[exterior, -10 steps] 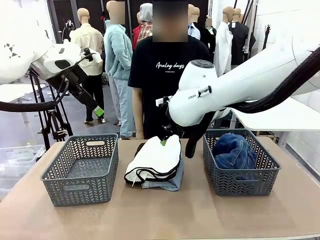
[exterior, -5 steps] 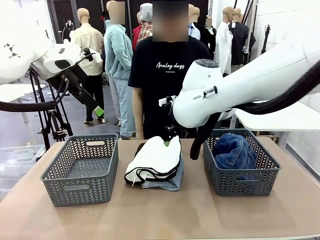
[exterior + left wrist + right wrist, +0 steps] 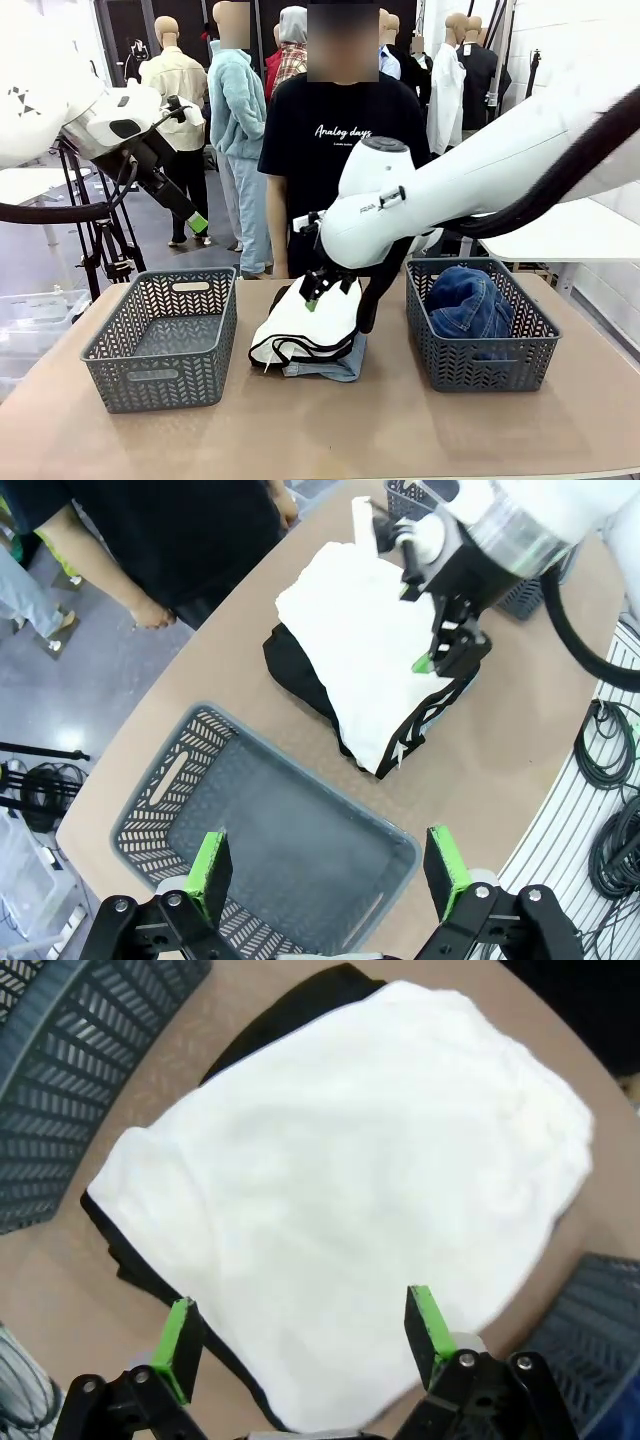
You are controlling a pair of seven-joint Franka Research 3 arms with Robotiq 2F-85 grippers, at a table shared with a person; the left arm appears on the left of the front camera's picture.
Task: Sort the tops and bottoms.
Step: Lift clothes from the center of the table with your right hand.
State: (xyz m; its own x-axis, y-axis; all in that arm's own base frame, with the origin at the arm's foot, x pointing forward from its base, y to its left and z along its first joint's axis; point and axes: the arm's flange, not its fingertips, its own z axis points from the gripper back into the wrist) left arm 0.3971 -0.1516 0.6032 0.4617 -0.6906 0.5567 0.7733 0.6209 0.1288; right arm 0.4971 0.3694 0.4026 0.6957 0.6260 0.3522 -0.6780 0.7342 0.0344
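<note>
Right gripper point(image 3: 300, 1332): green fingers spread wide, nothing between them, pointing down over the far end of the white top with black edging point(image 3: 310, 325). Can't tell if the pads actually touch the cloth. Left gripper point(image 3: 328, 872) is wide open too and holding nothing, parked high up at the far left, above the left basket point(image 3: 160, 375).

The white top sits on top of the stack in the middle of the table point(image 3: 330, 430), between the two baskets. Its long axis runs roughly near-to-far, with the black-edged end facing the near side. The black top point(image 3: 295, 670) peeks out underneath at the far-left side. The pale denim point(image 3: 335, 365) sticks out at the near-right corner, at the bottom of the pile. The dark blue denim point(image 3: 465, 300) is bunched up in the right basket point(image 3: 480, 365). I can't see anything inside the left basket.

The surface is a plain brown tabletop. A person in a black tee point(image 3: 340, 130) is standing at the far edge, and there's grey floor beyond.

Compared with a second ago, the right arm has swung left, so its gripper went from the stack's far-right edge to over the white top. Left arm and the clothes haven't budged.
</note>
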